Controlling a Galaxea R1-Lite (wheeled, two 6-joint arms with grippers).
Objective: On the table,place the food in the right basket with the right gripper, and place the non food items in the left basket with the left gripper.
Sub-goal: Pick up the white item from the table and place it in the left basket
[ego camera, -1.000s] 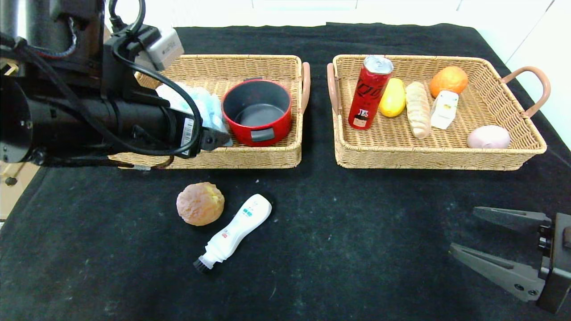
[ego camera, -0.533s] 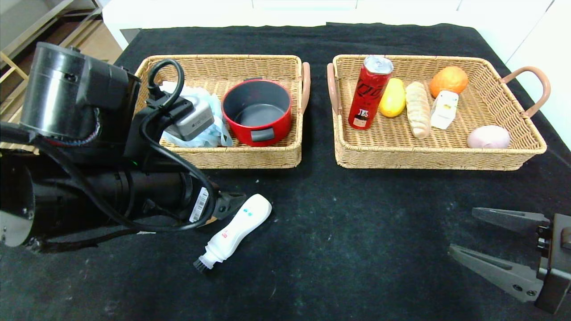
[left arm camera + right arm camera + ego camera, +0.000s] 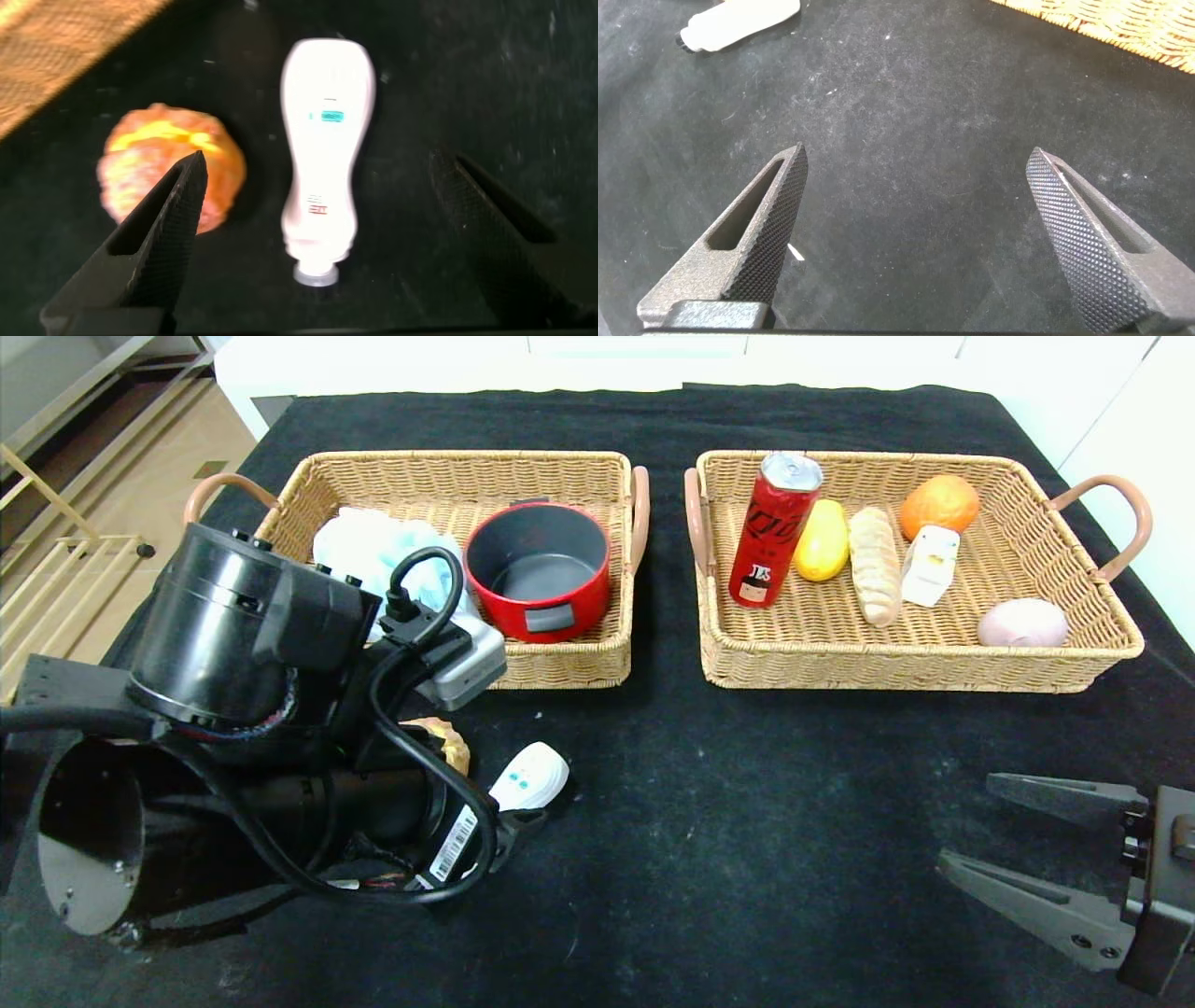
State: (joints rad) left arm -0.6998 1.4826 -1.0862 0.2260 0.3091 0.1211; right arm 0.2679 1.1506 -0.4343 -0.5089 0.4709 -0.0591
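left arm: my black left arm (image 3: pixel 233 775) is hanging low over the front-left of the black cloth table (image 3: pixel 747 821), blocking most of what is under it in the head view
left gripper: my left gripper (image 3: pixel 327 233) is hovering over the table with jaws spread wide, gripping nothing
white bottle: white plastic bottle with dark brush tip (image 3: pixel 325 168) is lying flat on the cloth between my left jaws, touching neither; only its rounded end is showing in the head view (image 3: pixel 530 777)
bun: crusty round orange-brown bun (image 3: pixel 173 173) is sitting just beside the bottle, partly behind one left finger (image 3: pixel 154 243); not touching the bottle
left basket: rectangular wicker left basket with brown handles (image 3: pixel 560 663) is sitting behind my left arm, holding a crumpled pale-blue cloth (image 3: pixel 373 546) and a red pot with dark inside (image 3: pixel 539 569), side by side
right basket: matching wicker right basket (image 3: pixel 887 667) is sitting well apart to the right, holding a red drink can (image 3: pixel 775 530) standing upright, a yellow lemon-shaped fruit (image 3: pixel 822 541), a pale baguette loaf (image 3: pixel 874 565), an orange round fruit (image 3: pixel 939 504), a small white carton (image 3: pixel 930 566), a pink egg-shaped item (image 3: pixel 1022 623)
right gripper: my right gripper (image 3: pixel 1036 845) is sitting low at the front-right table edge, jaws spread wide, nothing between them but bare cloth; far from bottle and bun
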